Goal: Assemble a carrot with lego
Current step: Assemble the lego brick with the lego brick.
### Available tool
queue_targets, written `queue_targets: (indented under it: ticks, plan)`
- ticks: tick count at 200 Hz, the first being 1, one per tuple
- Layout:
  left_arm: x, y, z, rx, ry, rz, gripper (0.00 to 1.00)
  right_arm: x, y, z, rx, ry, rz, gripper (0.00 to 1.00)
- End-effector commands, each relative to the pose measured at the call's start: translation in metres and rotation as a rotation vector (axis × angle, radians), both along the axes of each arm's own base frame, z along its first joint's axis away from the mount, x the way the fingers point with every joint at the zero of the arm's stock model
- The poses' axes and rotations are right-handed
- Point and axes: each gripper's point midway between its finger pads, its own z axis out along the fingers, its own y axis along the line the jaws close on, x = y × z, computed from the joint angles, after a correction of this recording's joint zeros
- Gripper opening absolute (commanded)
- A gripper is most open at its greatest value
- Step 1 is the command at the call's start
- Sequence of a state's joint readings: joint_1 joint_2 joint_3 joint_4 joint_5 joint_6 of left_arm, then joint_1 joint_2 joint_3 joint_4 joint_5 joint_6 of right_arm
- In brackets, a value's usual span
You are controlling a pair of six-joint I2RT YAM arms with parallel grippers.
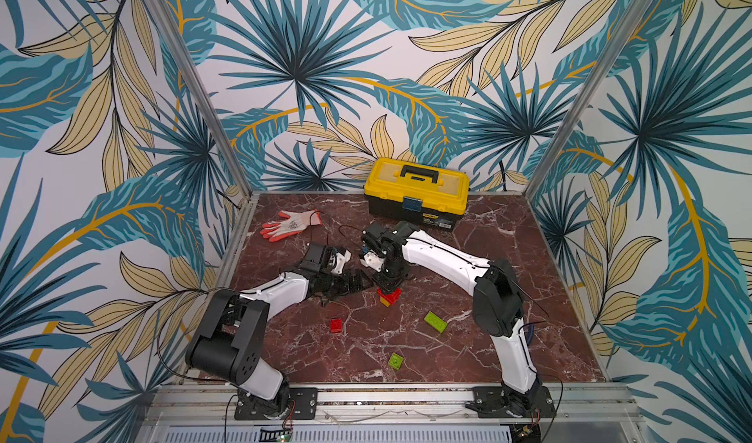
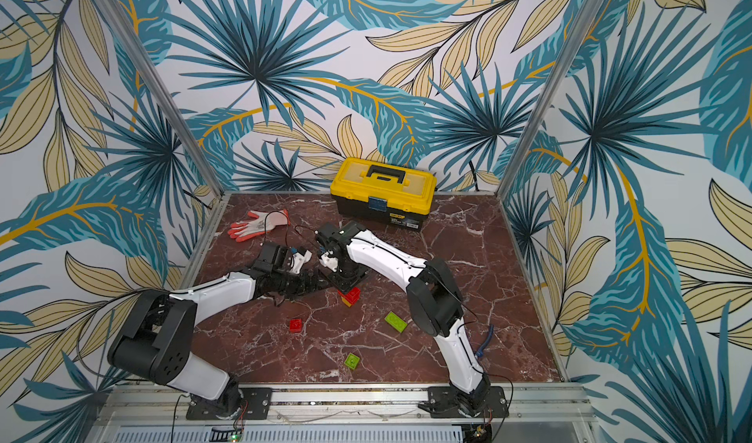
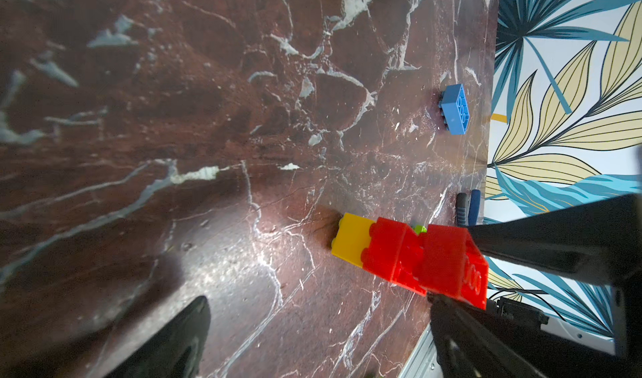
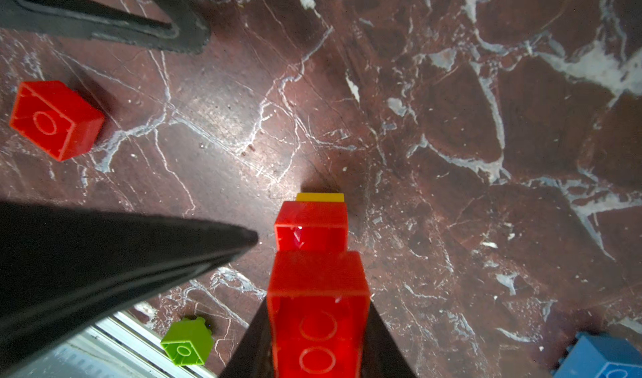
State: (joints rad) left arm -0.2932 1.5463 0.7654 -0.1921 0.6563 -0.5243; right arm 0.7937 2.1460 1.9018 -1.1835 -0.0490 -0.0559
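While my right fingers (image 1: 386, 285) pinch tight on a long red brick (image 4: 318, 324), I hold it on top of the carrot (image 3: 389, 254), which is a yellow brick with a red one on it, standing near the middle of the counter (image 1: 488, 359). My left fingers (image 1: 360, 283) are spread wide, just beside the carrot, holding nothing. Loose lego (image 2: 296, 325) lies nearer the front edge: a square red brick (image 1: 336, 324), a long green brick (image 1: 435, 322) and a small green brick (image 1: 395, 361). A blue brick (image 3: 455, 109) lies close to the counter's edge by the wall.
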Motion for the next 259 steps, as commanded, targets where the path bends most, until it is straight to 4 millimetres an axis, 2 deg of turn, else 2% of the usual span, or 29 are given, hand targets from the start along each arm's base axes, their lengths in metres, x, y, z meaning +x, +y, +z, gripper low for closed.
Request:
queue_targets:
  ticks: [1,22,25,32,147,174,200,224,259]
  plan:
    - [0.000,0.000,0.002,-0.015,-0.015,-0.007,0.99,-0.003,-0.002,-0.011,-0.034,0.026,-0.009,0.30]
    - [0.000,0.000,0.002,-0.017,-0.014,-0.008,0.99,-0.002,-0.002,-0.014,-0.038,0.027,-0.011,0.30]
    - [0.000,0.000,0.002,-0.016,-0.014,-0.007,0.99,-0.010,0.005,-0.014,-0.040,0.027,0.013,0.30]
    - [0.000,0.000,0.002,-0.016,-0.015,-0.006,0.99,-0.011,0.006,-0.015,-0.043,0.025,0.015,0.30]
    - [0.000,0.000,0.001,-0.018,-0.012,-0.009,0.99,-0.013,-0.004,-0.022,-0.095,0.007,0.038,0.30]
    - [0.000,-0.001,0.001,-0.016,-0.012,-0.009,0.99,-0.008,0.002,-0.011,-0.059,-0.029,0.055,0.30]
    - [0.000,0.000,0.001,-0.015,-0.013,-0.008,0.99,-0.003,0.013,0.011,0.021,-0.078,0.067,0.31]
    - [0.000,0.000,0.000,-0.015,-0.012,-0.007,0.99,-0.001,0.016,0.029,0.061,-0.117,0.086,0.32]
    - [0.000,0.000,0.000,-0.017,-0.009,-0.004,0.99,-0.002,0.006,0.028,0.028,-0.130,0.136,0.33]
